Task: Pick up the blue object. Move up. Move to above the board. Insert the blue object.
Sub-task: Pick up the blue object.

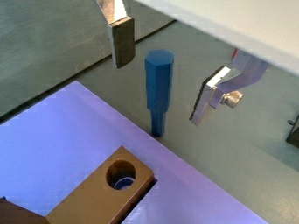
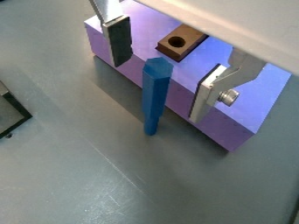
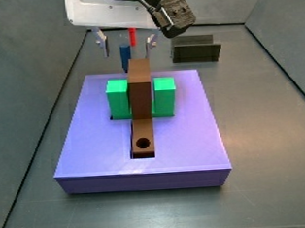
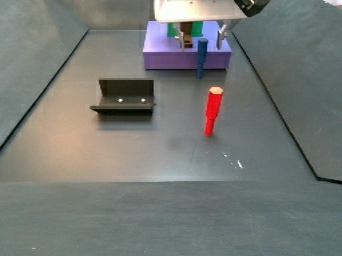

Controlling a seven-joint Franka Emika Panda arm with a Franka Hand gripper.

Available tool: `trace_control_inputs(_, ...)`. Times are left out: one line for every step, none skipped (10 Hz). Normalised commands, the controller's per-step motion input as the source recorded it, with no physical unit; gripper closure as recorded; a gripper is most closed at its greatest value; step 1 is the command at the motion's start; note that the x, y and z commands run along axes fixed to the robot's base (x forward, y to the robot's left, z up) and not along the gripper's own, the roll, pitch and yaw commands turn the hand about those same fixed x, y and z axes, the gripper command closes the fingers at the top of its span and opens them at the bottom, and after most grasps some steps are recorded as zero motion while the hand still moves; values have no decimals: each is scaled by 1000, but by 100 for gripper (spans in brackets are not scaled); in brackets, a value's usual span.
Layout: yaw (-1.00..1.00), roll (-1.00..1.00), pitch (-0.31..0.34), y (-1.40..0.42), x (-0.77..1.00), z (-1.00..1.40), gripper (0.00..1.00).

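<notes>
Wrist views: my gripper (image 1: 163, 80) hangs with its two silver fingers (image 1: 121, 42) spread wide, holding nothing. The blue object (image 1: 158, 92) stands upright on the grey floor (image 1: 251, 149) between them, clear of both pads, just beside the edge of the purple slab (image 1: 70, 131). The end of the board (image 1: 111, 188), with its round hole (image 1: 121, 179), lies on that slab. In a wrist view the blue object (image 2: 153, 94) stands on the floor (image 2: 105, 166) just before the slab's side wall (image 2: 176, 109), the board's holed end (image 2: 179, 43) beyond it.

Side views: in a side view my gripper (image 3: 122, 42) hovers past the far edge of the slab (image 3: 183, 133). The board (image 3: 140, 102) runs along the slab's middle between two green blocks (image 3: 118, 100), hole toward the near edge; a dark olive box (image 3: 195, 51) sits on the floor by the far wall. In a side view my gripper (image 4: 201, 38) is at the slab's (image 4: 167, 52) near edge, over the blue object (image 4: 202, 58). A red stick (image 4: 213, 109) stands upright nearby; the fixture (image 4: 123, 96) stands well apart from it on the floor (image 4: 160, 150).
</notes>
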Motion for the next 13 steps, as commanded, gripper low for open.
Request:
trace_control_inputs(0, 0, 0, 157, 0, -131, 0)
trace_control_inputs(0, 0, 0, 157, 0, -154, 0)
trace_control_inputs(0, 0, 0, 60, 0, -117, 0)
trace_control_inputs(0, 0, 0, 0, 0, -77, 0)
trace_control_inputs(0, -3, 0, -9, 0, -63, 0)
trace_control_inputs(-3, -21, 0, -26, 0, -71, 0)
trace_control_inputs(-57, -16, 0, -23, 0, -83, 0)
trace_control_inputs(-49, -6, 0, 0, -11, -83, 0)
trace_control_inputs(-34, 0, 0, 0, 0, -80, 0)
trace_control_inputs(0, 0, 0, 0, 0, 0, 0)
trace_control_inputs(0, 0, 0, 0, 0, 0, 100)
trace_control_inputs(0, 0, 0, 0, 0, 0, 100)
trace_control_inputs(0, 0, 0, 0, 0, 0, 100)
